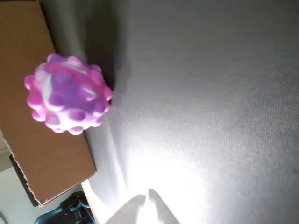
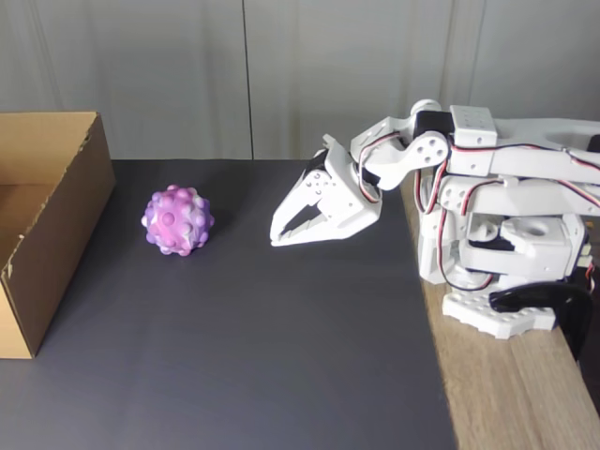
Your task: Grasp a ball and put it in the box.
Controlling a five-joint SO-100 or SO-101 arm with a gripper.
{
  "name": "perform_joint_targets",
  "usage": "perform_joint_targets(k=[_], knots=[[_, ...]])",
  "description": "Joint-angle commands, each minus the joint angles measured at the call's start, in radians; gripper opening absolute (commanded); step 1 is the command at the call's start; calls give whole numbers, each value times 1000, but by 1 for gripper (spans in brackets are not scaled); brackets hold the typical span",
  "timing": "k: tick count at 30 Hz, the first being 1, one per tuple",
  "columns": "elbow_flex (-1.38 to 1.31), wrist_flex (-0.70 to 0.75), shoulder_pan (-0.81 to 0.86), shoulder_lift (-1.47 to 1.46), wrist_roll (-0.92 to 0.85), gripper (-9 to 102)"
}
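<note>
The ball (image 2: 177, 220), bumpy and mottled purple, pink and lilac, rests on the dark mat a short way right of the box (image 2: 58, 220), a large brown cardboard box with its top open. In the wrist view the ball (image 1: 67, 93) sits at upper left against the box's (image 1: 44, 156) side. My white gripper (image 2: 275, 238) hovers clear of the mat, well to the right of the ball, pointing toward it. Its fingertips meet with nothing between them. In the wrist view the gripper (image 1: 147, 201) tips show overexposed at the bottom edge.
A dark grey mat (image 2: 244, 356) covers most of the table. The wooden tabletop (image 2: 506, 394) shows at the right, where the arm's white base (image 2: 497, 272) stands. A pale wall runs behind.
</note>
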Motion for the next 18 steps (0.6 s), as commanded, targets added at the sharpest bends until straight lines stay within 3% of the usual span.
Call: perform_joint_targets(k=[1, 18], knots=[[-12, 2, -8, 6, 5, 0], [-11, 0, 46, 6, -52, 0]])
